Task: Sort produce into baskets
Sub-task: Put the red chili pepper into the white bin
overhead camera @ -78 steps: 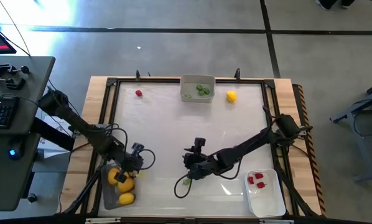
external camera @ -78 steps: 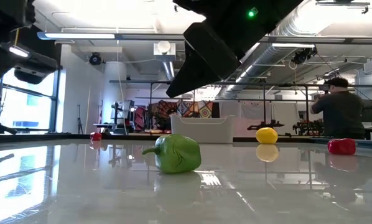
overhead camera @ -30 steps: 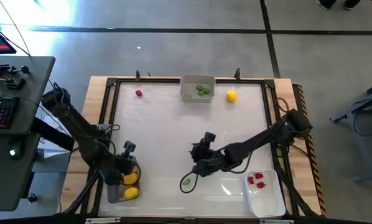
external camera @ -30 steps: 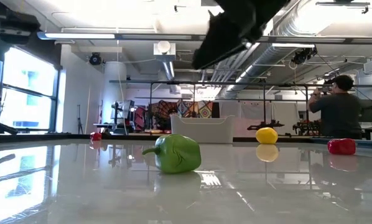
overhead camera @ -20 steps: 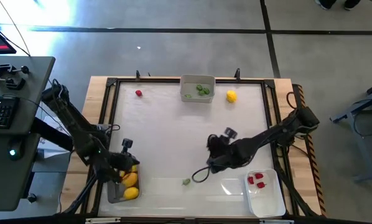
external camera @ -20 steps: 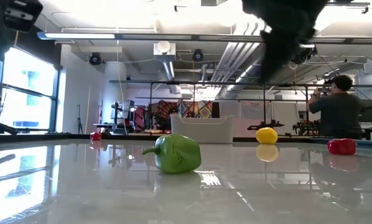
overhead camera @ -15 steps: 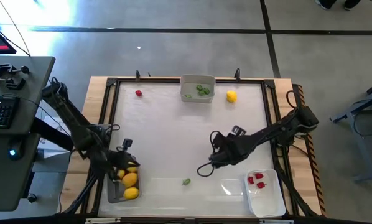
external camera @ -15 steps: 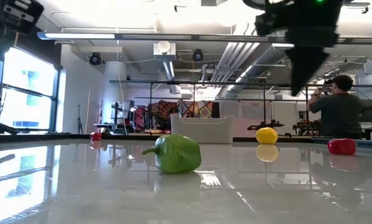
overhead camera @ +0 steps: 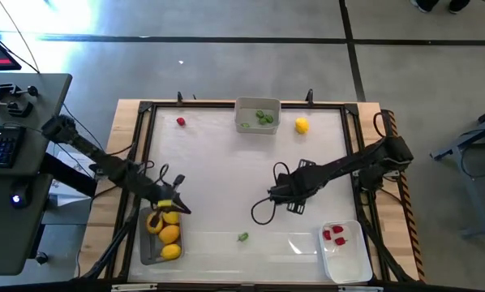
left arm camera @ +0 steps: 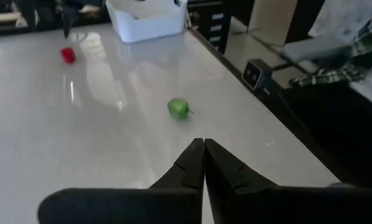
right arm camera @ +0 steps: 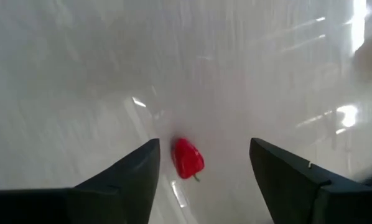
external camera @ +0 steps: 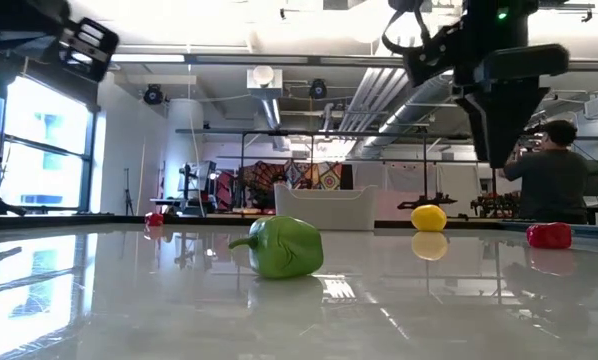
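Observation:
My right gripper is open and hangs over the table's middle right. In the right wrist view its fingers stand either side of a red piece on the table without touching it. This red piece also shows in the low view. My left gripper is shut and empty above the far end of the dark bin, which holds yellow ovals. A green piece lies on the table near the front edge.
A pale grey bin with green pieces stands at the far edge. A yellow oval lies to its right and a red piece to its left. A white bin with red pieces stands at the front right. A person stands beyond the table.
My right gripper has gone from above the green piece toward the table's right and far edges and now hangs pointing down over the red piece. The green piece has stayed where it was. My left gripper has risen from the dark bin and gone a little toward the far edge.

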You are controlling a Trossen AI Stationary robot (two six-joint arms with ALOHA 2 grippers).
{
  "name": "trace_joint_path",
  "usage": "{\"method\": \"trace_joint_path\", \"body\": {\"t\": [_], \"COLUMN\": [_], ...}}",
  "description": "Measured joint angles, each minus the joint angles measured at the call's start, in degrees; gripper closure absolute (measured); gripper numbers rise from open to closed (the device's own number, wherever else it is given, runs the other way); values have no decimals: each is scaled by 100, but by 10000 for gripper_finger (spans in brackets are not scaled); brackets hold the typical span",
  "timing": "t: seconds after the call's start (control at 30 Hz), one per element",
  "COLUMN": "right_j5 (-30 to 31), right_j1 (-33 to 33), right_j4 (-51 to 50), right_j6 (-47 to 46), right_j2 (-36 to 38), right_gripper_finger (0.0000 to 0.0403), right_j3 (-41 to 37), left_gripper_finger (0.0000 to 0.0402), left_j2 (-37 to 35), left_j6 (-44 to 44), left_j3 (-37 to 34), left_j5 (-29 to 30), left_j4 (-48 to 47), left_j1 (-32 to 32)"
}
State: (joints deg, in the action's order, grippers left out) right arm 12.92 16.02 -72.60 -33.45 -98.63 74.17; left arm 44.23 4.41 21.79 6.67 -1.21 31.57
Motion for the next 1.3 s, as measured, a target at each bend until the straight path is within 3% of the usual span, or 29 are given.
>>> {"method": "trace_joint_path", "body": {"t": [0.2, 0.43, 0.77, 0.9, 1.17, 1.3], "right_j5": [-214, -462, -1065, -1066, -1068, -1068], "right_j1": [-133, -154, -356, -366, -362, -344], "right_j4": [347, 766, 1551, 1528, 1396, 1243], "right_j6": [286, 454, 684, 662, 675, 650], "right_j2": [0, -4, -4, -4, -4, 8], "right_gripper_finger": [160, 160, 172, 216, 354, 383], "right_j3": [-402, -1244, -1880, -1821, -1547, -1383], "left_gripper_finger": [401, 401, 401, 401, 401, 401], "left_j2": [-2, 0, 298, 428, 452, 452], "left_j6": [-375, -564, -787, -757, -659, -659], "left_j3": [-328, -395, -421, -421, -423, -423], "left_j5": [-1054, -1852, -2169, -2169, -2163, -2156], "left_j4": [914, 1342, 1740, 1659, 1564, 1559], "left_j1": [-930, -1739, -2201, -2225, -2221, -2221]}}
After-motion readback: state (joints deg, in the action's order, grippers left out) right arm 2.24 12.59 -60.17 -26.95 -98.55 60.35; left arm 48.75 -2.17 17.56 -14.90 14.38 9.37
